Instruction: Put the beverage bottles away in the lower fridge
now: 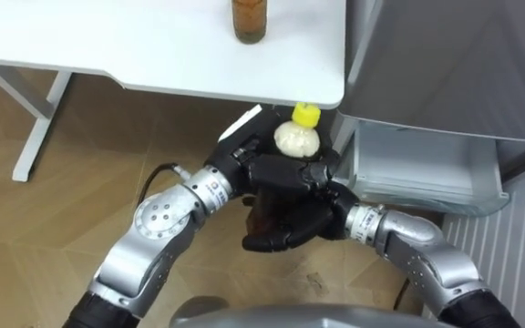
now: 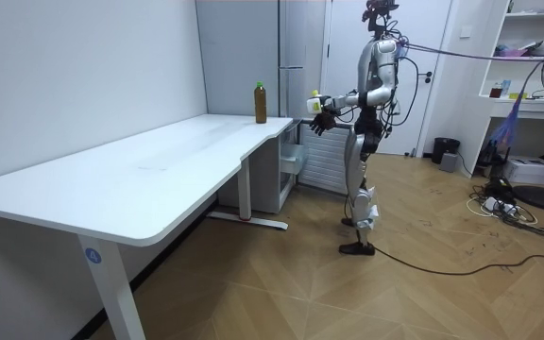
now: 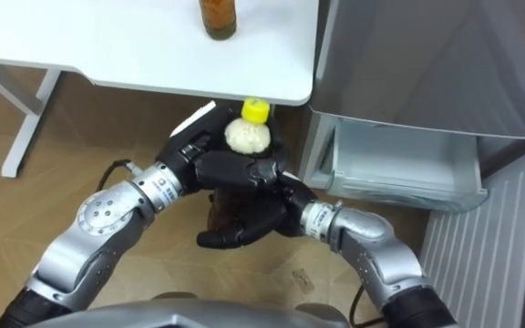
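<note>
1. Nearest to us, the right hand [image 1: 285,230] comes in from the lower right. It sits under the yellow-capped bottle [image 1: 297,138] with its fingers open.
2. The left hand [image 1: 281,171] is just above it, fingers wrapped across the bottle's middle. Only the left hand is gripping the bottle, held in the air in front of the robot's chest.
3. We see the yellow cap and pale shoulder of the bottle clearly. The body is mostly hidden behind the dark fingers, with only a brownish strip showing between the hands. We can't tell how full it is.
4. The bottle is over the wooden floor [image 1: 53,219], just in front of the desk [image 1: 153,55] corner and not touching it. The cap lines up with the desk edge from the head camera.
5. A second bottle [image 1: 251,20] with amber contents stands upright on the desk near that corner. Its top is cut off by the upper frame edge in the eye views. The room view shows it whole, with a green cap.
6. The fridge [image 1: 463,64] stands right of the desk, its grey upper door closed. Below it a pale drawer [image 1: 427,173] is pulled out, and we can't make out what's inside.
7. In the room view the robot stands upright at the far end of the desk, beside the fridge, arms forward.
</note>
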